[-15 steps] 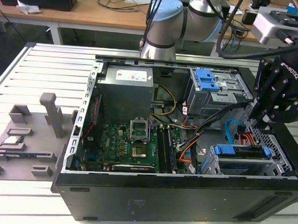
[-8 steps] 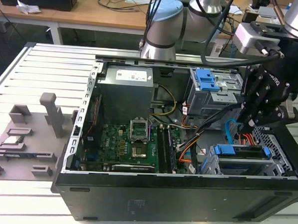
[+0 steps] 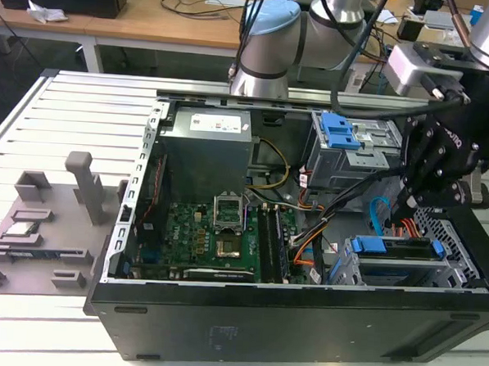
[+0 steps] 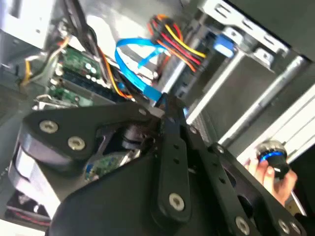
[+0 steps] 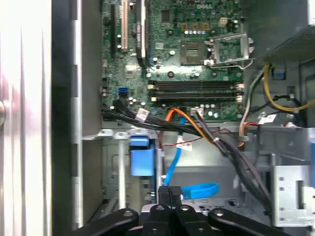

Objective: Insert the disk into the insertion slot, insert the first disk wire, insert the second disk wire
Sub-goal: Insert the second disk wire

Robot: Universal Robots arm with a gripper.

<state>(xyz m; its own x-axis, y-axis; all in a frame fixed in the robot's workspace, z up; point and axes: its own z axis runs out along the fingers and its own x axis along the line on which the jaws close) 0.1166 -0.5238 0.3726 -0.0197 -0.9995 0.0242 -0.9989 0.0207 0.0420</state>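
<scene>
The disk [image 3: 396,261] already sits in the insertion slot [image 3: 459,243] at the front corner of the open computer case [image 3: 303,325], its bright blue frame showing along the top edge, so the work in hand looks to be the wires. The tool [image 3: 400,209] hangs just behind the disk, and in the first wrist view its fingers [image 5: 162,194] are drawn tight together on the end of the blue cable [image 5: 197,189], whose flat ribbon loops out beside them. To do this well, I judge the plug must be squared to the disk's socket before any push, since such plugs go in one way round only. The loop of slack should stay free of the orange and black wire bundle [image 5: 211,135] nearby, and the press should be straight and gentle, not levered.
</scene>
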